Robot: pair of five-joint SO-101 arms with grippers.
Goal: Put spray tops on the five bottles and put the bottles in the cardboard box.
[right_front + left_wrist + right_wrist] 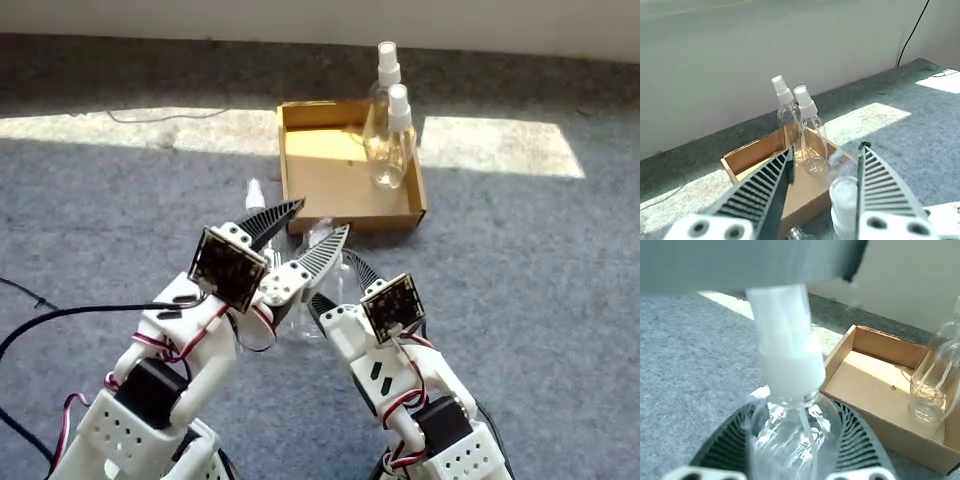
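Right gripper [333, 285] clenched on clear bottle [785, 445], held upright, spray top [787, 355] sitting on neck – left gripper [826, 148] spread wide, jaws either side of top, likely nearest for seating it – cardboard box [360, 222] just beyond, two capped bottles [390, 150] standing inside

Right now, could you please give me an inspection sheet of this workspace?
Surface: grey carpet, sunlit strip at the far side.
Job's things: cardboard box holding two capped bottles; third bottle with spray top in front of the box; a white top on the carpet beside the box.
Clutter: nothing seen.
Grippers: right gripper shut on the third bottle; left gripper open around its spray top.
Cables: black cable on the carpet.
Surroundings: pale wall behind.
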